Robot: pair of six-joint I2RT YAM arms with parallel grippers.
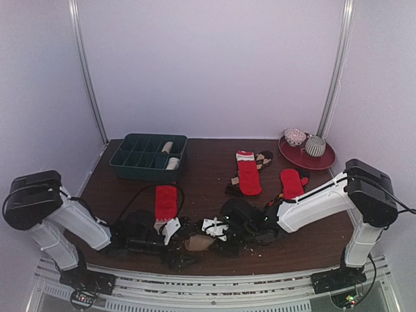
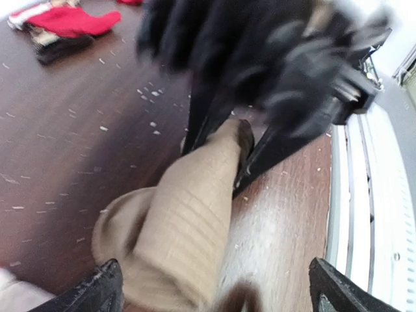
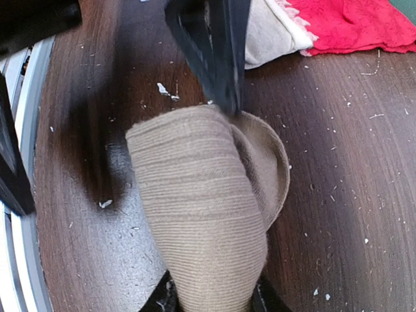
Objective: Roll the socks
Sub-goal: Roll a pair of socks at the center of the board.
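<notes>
A tan ribbed sock [image 3: 208, 214] lies partly rolled on the dark wooden table [image 3: 364, 195], near the front edge between the two arms. My right gripper [image 3: 214, 302] is shut on one end of it. The sock [image 2: 182, 227] runs into the wide gap of my left gripper [image 2: 218, 292], which is open, and lies against the left finger [image 2: 104, 289]. From above, the tan sock [image 1: 198, 242] sits between the left gripper [image 1: 182, 245] and the right gripper [image 1: 211, 239]. Red socks lie flat at the left [image 1: 166, 201], the middle [image 1: 249, 177] and the right [image 1: 292, 183].
A dark green compartment tray [image 1: 130, 159] stands at the back left with rolled items in it. A red plate [image 1: 325, 159] at the back right carries two small bowls. The metal rail [image 2: 364, 214] of the front edge runs close beside the grippers.
</notes>
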